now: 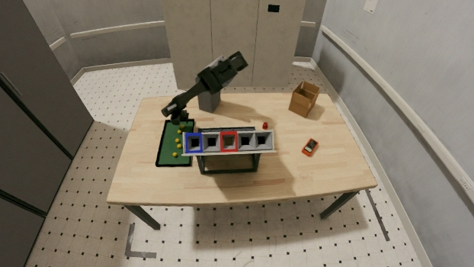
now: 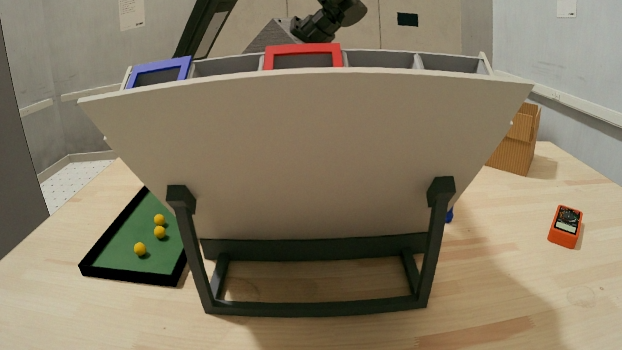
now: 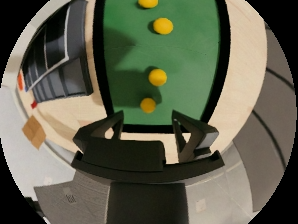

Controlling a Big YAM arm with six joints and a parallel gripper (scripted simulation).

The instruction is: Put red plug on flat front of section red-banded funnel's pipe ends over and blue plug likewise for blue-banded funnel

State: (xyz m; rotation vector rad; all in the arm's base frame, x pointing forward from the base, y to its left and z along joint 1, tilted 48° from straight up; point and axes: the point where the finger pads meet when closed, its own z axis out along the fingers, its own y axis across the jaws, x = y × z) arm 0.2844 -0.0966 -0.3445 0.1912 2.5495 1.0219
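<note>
My gripper (image 1: 178, 119) hangs open and empty above the far end of the green marble tray (image 1: 176, 143). In the wrist view the fingers stand just short of the nearest yellow marble (image 3: 148, 104); several more marbles (image 3: 162, 26) lie further along the tray. The funnel row stands on a dark frame, with the blue-banded funnel (image 1: 194, 142) at its left end and the red-banded funnel (image 1: 228, 141) in the middle. A grey cover (image 2: 310, 150) hides the pipes. The red plug (image 1: 265, 124) stands on the table behind the row's right end. The blue plug (image 2: 449, 215) peeks out by the frame's right leg.
A cardboard box (image 1: 303, 98) stands at the table's far right. An orange device (image 1: 310, 146) lies to the right of the funnel stand. The arm's grey base block (image 1: 209, 101) is behind the stand.
</note>
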